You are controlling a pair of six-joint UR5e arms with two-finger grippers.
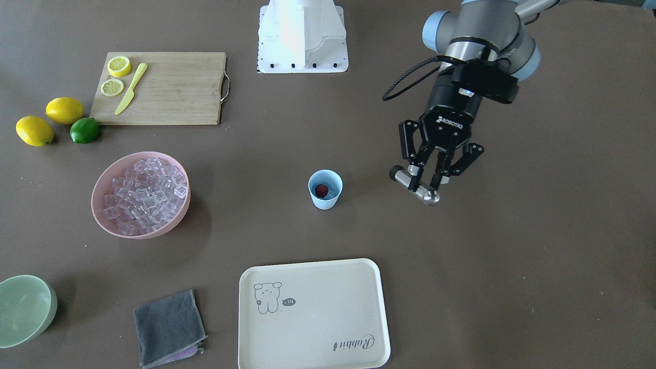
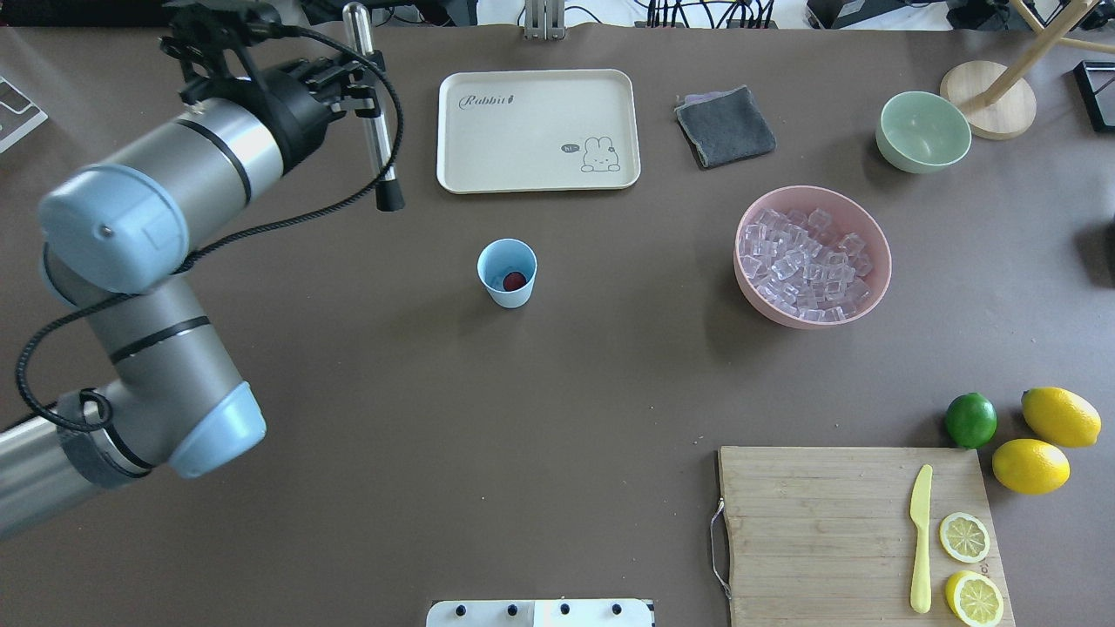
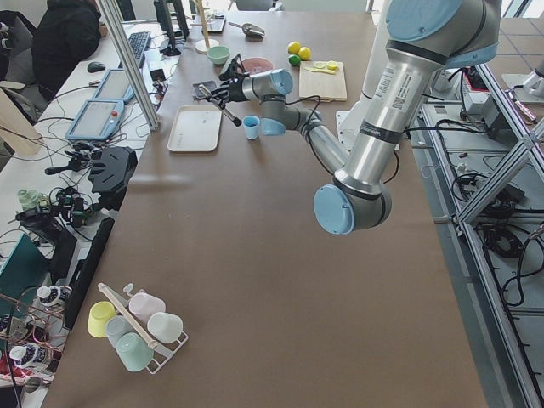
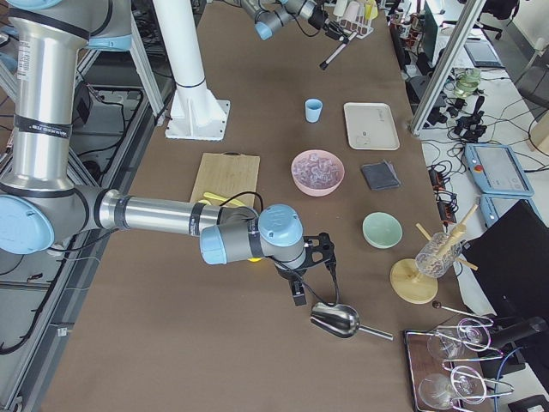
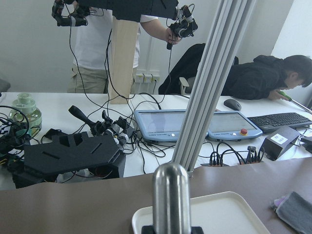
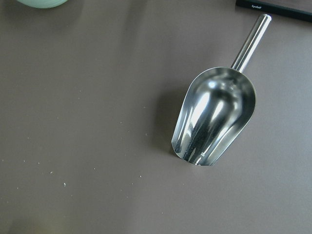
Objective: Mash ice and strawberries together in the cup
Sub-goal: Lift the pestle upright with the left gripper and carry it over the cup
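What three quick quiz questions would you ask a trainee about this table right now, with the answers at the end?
1. True or false: the left tool is shut on a metal muddler.
2. Where is most of the ice? A: in the pink bowl. B: in the green bowl. C: on the tray.
3. Fill the gap: the red thing lying in the cup is a ______.

Key: 1 true. 2 A. 3 strawberry.
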